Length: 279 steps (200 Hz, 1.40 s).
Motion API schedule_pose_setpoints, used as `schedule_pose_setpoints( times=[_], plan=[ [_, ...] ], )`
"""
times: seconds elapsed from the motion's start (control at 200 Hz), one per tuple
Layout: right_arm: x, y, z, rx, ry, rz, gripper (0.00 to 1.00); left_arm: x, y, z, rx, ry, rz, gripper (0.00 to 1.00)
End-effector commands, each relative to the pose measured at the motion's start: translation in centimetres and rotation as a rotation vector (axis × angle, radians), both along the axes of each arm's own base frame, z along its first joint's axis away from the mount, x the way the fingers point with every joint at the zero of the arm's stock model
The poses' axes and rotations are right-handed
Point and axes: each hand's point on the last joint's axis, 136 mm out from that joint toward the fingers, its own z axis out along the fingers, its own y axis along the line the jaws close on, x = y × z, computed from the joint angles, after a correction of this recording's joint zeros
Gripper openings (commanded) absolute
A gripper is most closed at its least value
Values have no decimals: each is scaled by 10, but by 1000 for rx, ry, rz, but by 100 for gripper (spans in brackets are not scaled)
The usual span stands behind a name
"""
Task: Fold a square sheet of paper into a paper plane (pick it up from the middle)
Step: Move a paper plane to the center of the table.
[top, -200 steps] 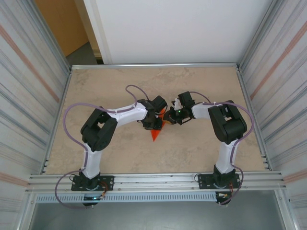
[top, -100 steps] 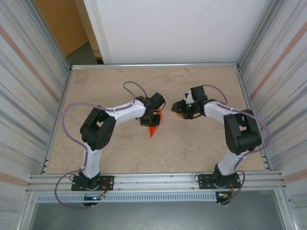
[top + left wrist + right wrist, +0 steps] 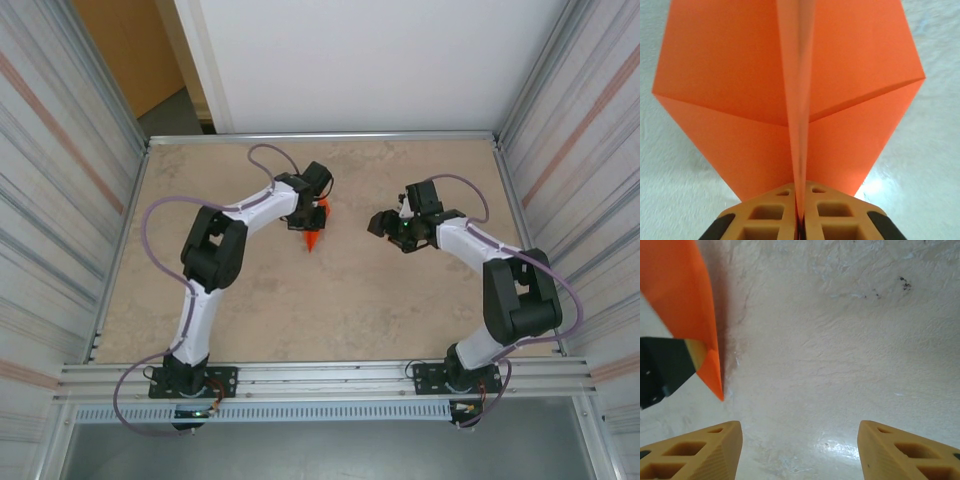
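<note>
The square sheet of paper is folded into the paper plane (image 3: 313,239), a bright orange pointed dart with creased wings. My left gripper (image 3: 306,224) holds it at the back middle of the table, nose pointing toward the near edge. In the left wrist view the plane (image 3: 740,75) spreads its wings wide, and my left gripper (image 3: 800,202) is shut on its central keel. My right gripper (image 3: 380,222) stands apart to the right, open. In the right wrist view my right gripper (image 3: 800,445) has bare table between its fingers, and the plane's tip (image 3: 687,305) hangs at upper left.
The marbled beige table (image 3: 300,310) is fenced by metal frame walls on the left (image 3: 120,250) and right (image 3: 520,220), with a rail along the near edge (image 3: 320,375). Purple cables loop off both arms. Free tabletop lies between the grippers and in front of them.
My right gripper has let go of the plane, opened wide and drawn back to the right. My left gripper has shut on the plane and carried it toward the back of the table.
</note>
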Motion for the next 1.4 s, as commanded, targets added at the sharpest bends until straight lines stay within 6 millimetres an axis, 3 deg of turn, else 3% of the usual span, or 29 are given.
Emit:
schedule_pose_setpoints(
  times=[0.0, 0.205, 0.331, 0.667, 0.907, 1.163, 1.303, 1.393],
  plan=[
    [-5, -10, 9, -43, -46, -2, 67, 8, 8, -1, 50, 2, -25, 12],
    [-8, -17, 16, -70, -91, -11, 82, 10, 11, -10, 72, 13, -20, 20],
    [-8, -18, 16, -72, -92, -12, 83, 10, 11, -13, 78, 17, -15, 27],
    [-10, -18, 12, -71, -71, -16, 83, 10, 17, -33, 121, 45, 14, 32],
    [-10, -21, 14, -80, -86, -28, 86, 6, 35, -46, 170, 79, 136, 42],
    [-10, -22, 12, -80, -76, -31, 86, 18, 45, -44, 165, 60, 209, 45],
    [-10, -22, 11, -79, -71, -34, 86, 23, 39, -41, 142, 55, 204, 44],
    [-9, -23, 12, -80, -73, -36, 86, 25, 34, -29, 110, 41, 201, 45]
  ],
)
